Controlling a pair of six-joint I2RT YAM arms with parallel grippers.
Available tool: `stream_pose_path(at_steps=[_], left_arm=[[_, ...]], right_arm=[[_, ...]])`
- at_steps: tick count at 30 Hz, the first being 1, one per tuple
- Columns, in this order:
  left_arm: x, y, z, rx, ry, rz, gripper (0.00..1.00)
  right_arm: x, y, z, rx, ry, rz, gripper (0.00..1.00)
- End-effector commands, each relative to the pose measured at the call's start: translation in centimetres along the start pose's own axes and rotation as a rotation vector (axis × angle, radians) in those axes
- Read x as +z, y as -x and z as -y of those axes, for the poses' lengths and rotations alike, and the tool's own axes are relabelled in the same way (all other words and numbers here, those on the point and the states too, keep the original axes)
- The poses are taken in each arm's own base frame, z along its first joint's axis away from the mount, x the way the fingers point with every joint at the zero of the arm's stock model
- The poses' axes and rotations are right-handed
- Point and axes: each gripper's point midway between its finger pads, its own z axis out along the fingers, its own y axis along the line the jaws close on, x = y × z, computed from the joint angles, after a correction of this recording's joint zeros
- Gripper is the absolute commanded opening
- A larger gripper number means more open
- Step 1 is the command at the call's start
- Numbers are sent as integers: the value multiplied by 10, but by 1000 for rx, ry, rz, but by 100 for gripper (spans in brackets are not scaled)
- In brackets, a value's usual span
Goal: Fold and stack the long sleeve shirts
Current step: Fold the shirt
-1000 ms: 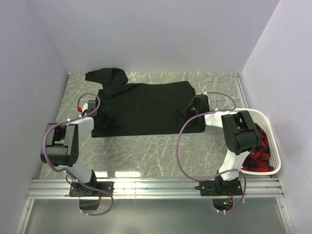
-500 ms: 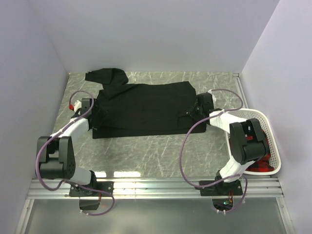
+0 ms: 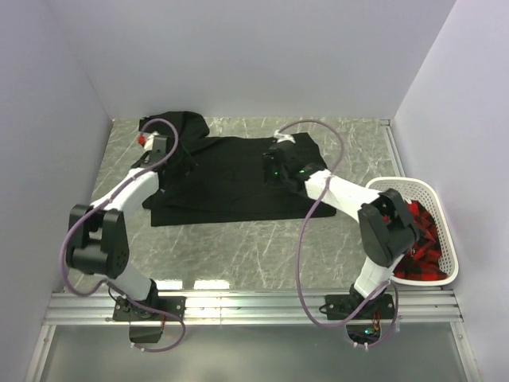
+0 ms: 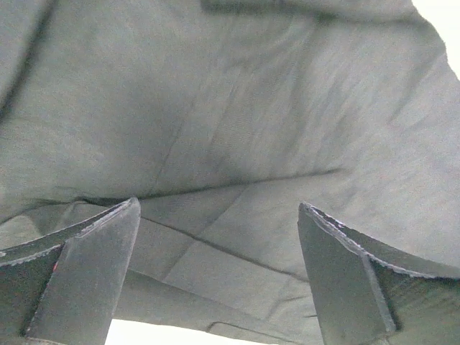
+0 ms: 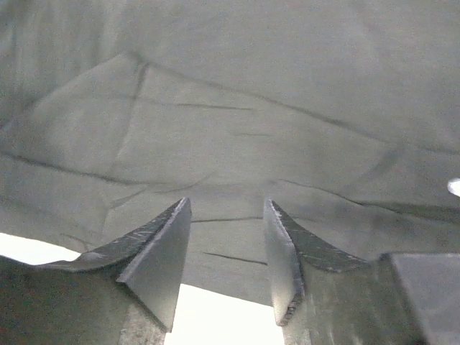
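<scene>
One black shirt (image 3: pixel 227 179) lies by the far edge of the worktop (image 3: pixel 254 239); we see left jaws and right jaws parted, empty; one red garment (image 3: pixel 421 247) sits half-hidden in the basket (image 3: pixel 421 185).

You are looking at a robot test cell in a lab. Plain pale walls (image 3: pixel 254 56) box in a grey marble-patterned surface (image 3: pixel 254 243) on three sides. The left arm (image 3: pixel 131 187) and the right arm (image 3: pixel 342 191) stand bolted to an aluminium rail (image 3: pixel 254 302) at its near edge, purple cables (image 3: pixel 301 239) looping loose around them.
</scene>
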Motion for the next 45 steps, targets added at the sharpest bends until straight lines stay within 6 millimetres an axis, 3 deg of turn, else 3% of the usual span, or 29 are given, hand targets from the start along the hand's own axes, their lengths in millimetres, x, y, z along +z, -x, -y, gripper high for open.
stream_pose_path(at_steps=[1, 7, 13, 19, 25, 29, 32, 38, 40, 41, 42, 45], left_arm=[[12, -24, -12, 103, 68, -73, 97], [31, -57, -35, 77, 128, -148, 94], [32, -82, -59, 79, 183, -210, 94], [21, -106, -86, 86, 237, -270, 94], [-2, -131, -102, 60, 233, -347, 93], [-27, -151, -116, 19, 221, -392, 93], [-44, -162, -127, -11, 214, -406, 93], [-74, -172, -128, -92, 151, -417, 93], [-82, -160, -120, -86, 121, -382, 94], [-84, -152, -116, -80, 108, -361, 95], [-89, -136, -100, -73, 57, -322, 95], [-90, -90, -89, 22, 56, -176, 97]], right_arm=[[14, -8, -10, -99, -13, -42, 56], [32, -42, -24, -192, -9, -147, 59], [44, -80, -8, -244, -48, -264, 58], [35, -118, 3, -281, -53, -395, 56], [-8, -161, 13, -342, -43, -580, 55], [-52, -210, 25, -335, 1, -740, 53], [-75, -232, 20, -347, 37, -793, 53], [-100, -221, 7, -400, 72, -763, 54], [-100, -209, 6, -423, 71, -723, 54], [-96, -192, 9, -437, 38, -651, 54], [-93, -181, 11, -452, 22, -609, 54], [-85, -136, 19, -442, -31, -457, 54]])
